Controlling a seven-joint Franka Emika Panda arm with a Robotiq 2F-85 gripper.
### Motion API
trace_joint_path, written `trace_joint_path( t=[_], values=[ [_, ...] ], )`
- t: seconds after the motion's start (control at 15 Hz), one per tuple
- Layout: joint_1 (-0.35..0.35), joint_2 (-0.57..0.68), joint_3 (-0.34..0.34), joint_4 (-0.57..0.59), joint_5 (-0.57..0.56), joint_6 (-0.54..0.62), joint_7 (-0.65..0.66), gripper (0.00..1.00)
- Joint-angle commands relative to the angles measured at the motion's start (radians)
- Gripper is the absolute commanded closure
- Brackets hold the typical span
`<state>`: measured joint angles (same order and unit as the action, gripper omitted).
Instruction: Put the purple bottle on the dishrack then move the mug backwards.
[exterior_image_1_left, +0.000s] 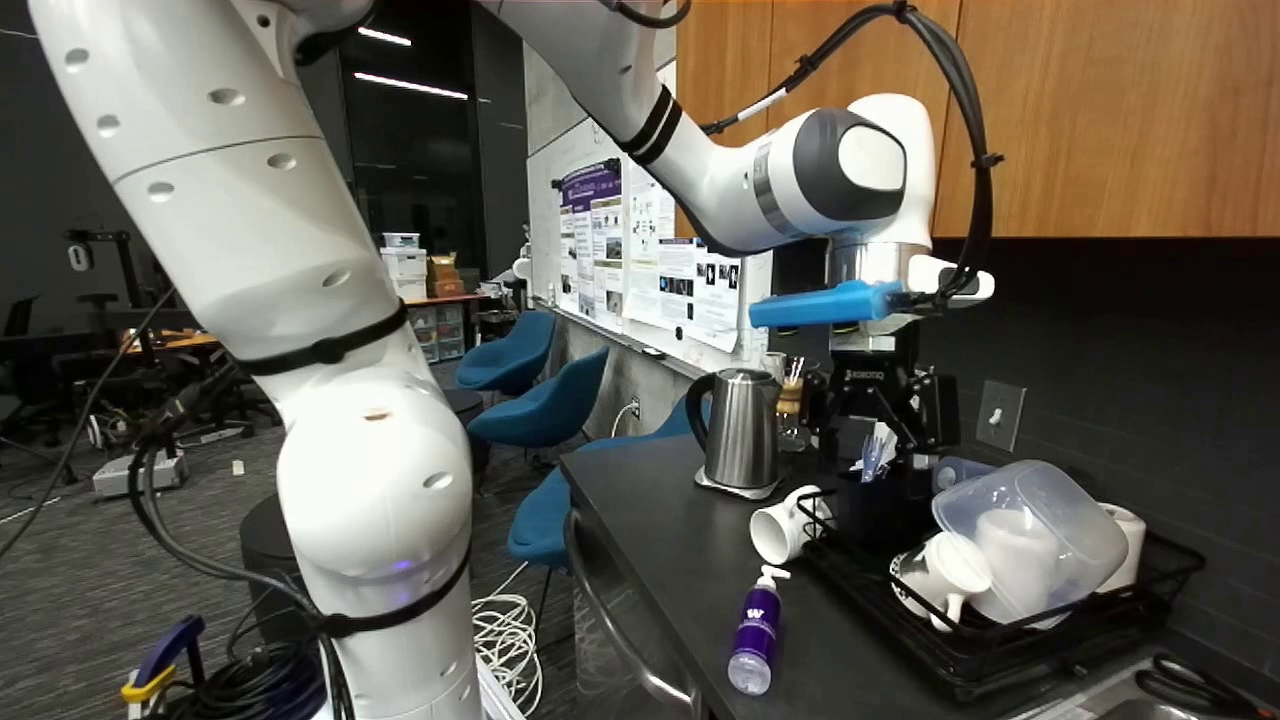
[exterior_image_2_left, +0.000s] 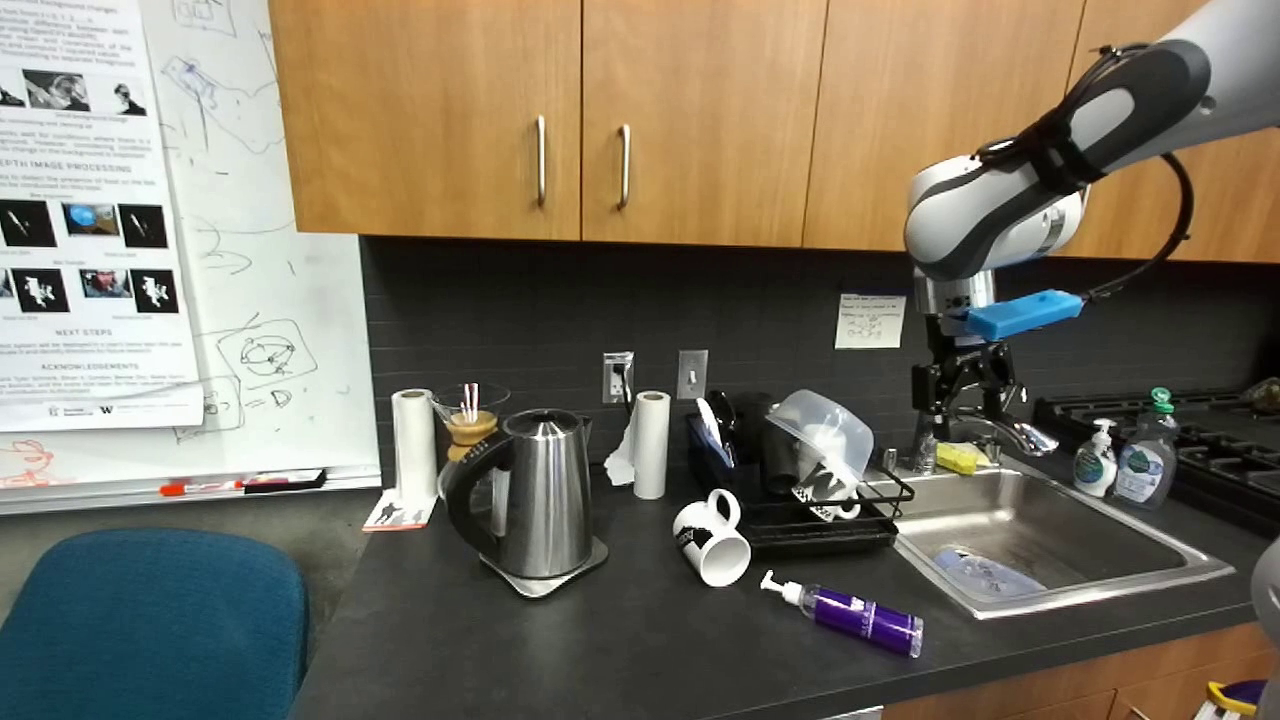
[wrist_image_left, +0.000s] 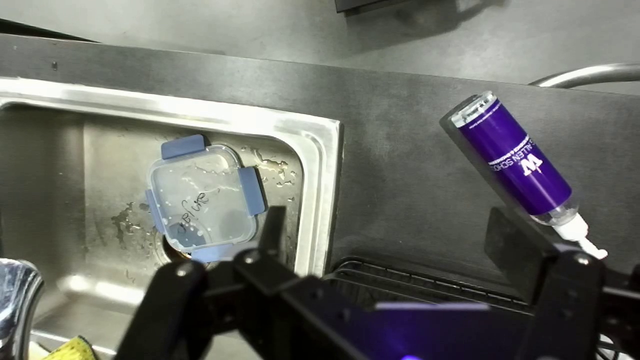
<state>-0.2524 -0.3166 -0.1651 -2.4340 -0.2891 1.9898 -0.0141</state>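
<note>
Near the front edge of the dark surface (exterior_image_2_left: 620, 655), I see the purple bottle (exterior_image_2_left: 865, 618) lying on its side, its pump (exterior_image_2_left: 790, 593) toward the mug (exterior_image_2_left: 712, 540), which also lies on its side a little farther back, just beside the dishrack (exterior_image_2_left: 815, 538). The dishrack carries a clear plastic tub (exterior_image_1_left: 1070, 505) next to the steel sink (wrist_image_left: 320, 190), and above the surface I have the hand (wrist_image_left: 387, 230) hanging, its fingers (wrist_image_left: 512, 247) spread well apart; beyond are wooden cabinets (exterior_image_2_left: 690, 120).
</note>
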Motion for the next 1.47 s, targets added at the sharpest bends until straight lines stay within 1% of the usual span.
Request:
trace_joint_path(
  t=[0.0,0.6,0.87,1.4],
  values=[
    [0.010,0.000,-0.009,0.002,-0.002,-0.004,0.002,0.00],
    [0.010,0.000,-0.009,0.002,-0.002,-0.004,0.002,0.00],
    [0.012,-0.004,0.011,-0.010,-0.044,0.031,0.041,0.00],
    [0.014,0.051,0.002,-0.080,-0.038,0.130,0.038,0.00]
  ],
)
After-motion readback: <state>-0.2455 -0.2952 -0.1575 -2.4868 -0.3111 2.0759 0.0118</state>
